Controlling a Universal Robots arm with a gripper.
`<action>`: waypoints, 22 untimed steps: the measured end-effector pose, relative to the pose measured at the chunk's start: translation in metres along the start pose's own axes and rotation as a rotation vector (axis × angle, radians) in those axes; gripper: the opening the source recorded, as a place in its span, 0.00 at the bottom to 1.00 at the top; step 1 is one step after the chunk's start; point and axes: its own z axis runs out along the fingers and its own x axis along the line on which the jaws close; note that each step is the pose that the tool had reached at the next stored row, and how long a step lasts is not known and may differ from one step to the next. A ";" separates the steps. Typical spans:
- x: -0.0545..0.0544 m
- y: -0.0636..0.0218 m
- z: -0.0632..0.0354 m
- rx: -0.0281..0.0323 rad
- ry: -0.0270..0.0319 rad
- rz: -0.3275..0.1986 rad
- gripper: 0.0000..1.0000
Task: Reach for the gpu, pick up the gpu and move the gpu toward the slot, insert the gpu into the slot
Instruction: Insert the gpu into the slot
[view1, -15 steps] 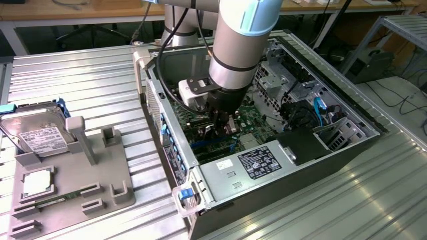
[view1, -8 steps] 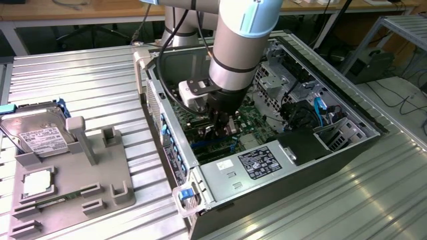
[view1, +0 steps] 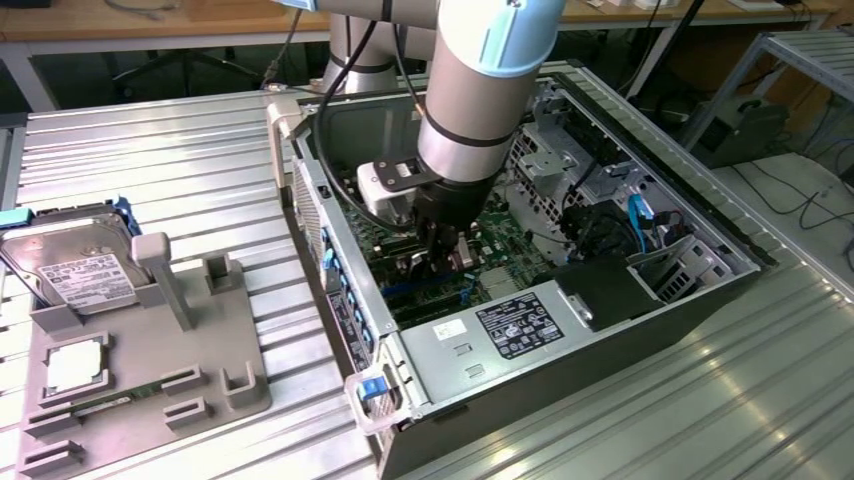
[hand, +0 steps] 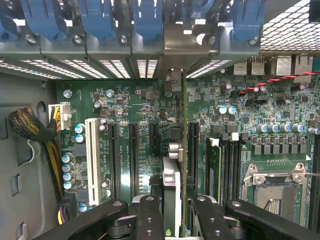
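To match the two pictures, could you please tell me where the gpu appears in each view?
Exterior view: the gpu is inside the open case, under the arm, above the motherboard.
Wrist view: the gpu stands edge-on over the motherboard, bracket toward the blue clips.
Shared landmark: the blue clips.

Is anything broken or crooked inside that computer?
Nothing looks broken. The gpu stands on edge between the gripper jaws, straight up from the green board, its metal bracket lined up with the back-panel openings. The hard drive outside sits in its gray holder.
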 end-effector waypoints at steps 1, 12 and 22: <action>0.000 0.0000 0.0000 0.0000 -0.0001 0.000 0.27; 0.000 0.0036 0.0001 0.0003 -0.0004 0.000 0.27; 0.000 0.0042 -0.0010 0.0000 0.0001 0.000 0.27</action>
